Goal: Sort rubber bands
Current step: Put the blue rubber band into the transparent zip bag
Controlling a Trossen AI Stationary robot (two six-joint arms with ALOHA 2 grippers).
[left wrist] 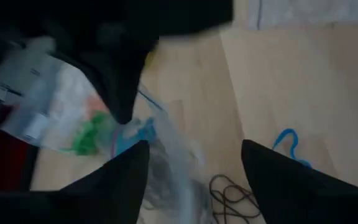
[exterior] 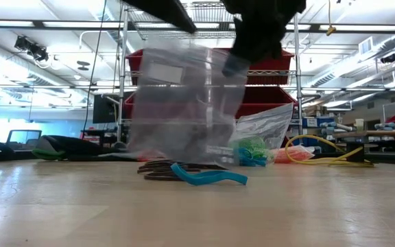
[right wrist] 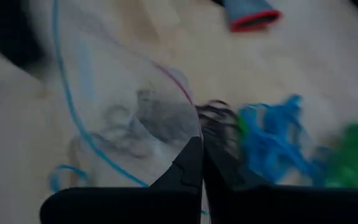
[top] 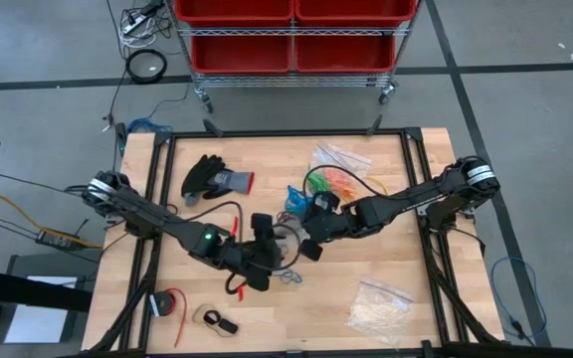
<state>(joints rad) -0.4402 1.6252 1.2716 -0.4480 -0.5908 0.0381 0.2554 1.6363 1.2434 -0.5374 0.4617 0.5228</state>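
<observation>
A clear plastic bag (exterior: 184, 103) hangs at mid-table with nothing inside it, and my right gripper (right wrist: 201, 168) is shut on its top. My left gripper (left wrist: 194, 180) is open, one finger on each side of the bag's upper part. On the wood below lie loose black bands (left wrist: 232, 196) and a blue band (exterior: 208, 177). Piles of blue (right wrist: 272, 137), green (exterior: 252, 147) and orange (exterior: 286, 154) bands lie farther back. In the high view the two grippers meet at the bag (top: 286, 254). My right gripper pinches the bag's top edge (left wrist: 123, 127) between its two shut fingers, coming slanting down from the table's right. The bag hangs below the fingers, its lower end reaching down to the table. My left gripper: whether a finger touches the bag, I cannot tell.
A black and grey glove (top: 217, 179) lies at the far left. Another clear bag (top: 341, 159) is at the far right, and one holding whitish pieces (top: 381, 308) at the near right. A red roll (top: 167, 303) sits near left. A yellow cable (exterior: 328, 154) lies behind.
</observation>
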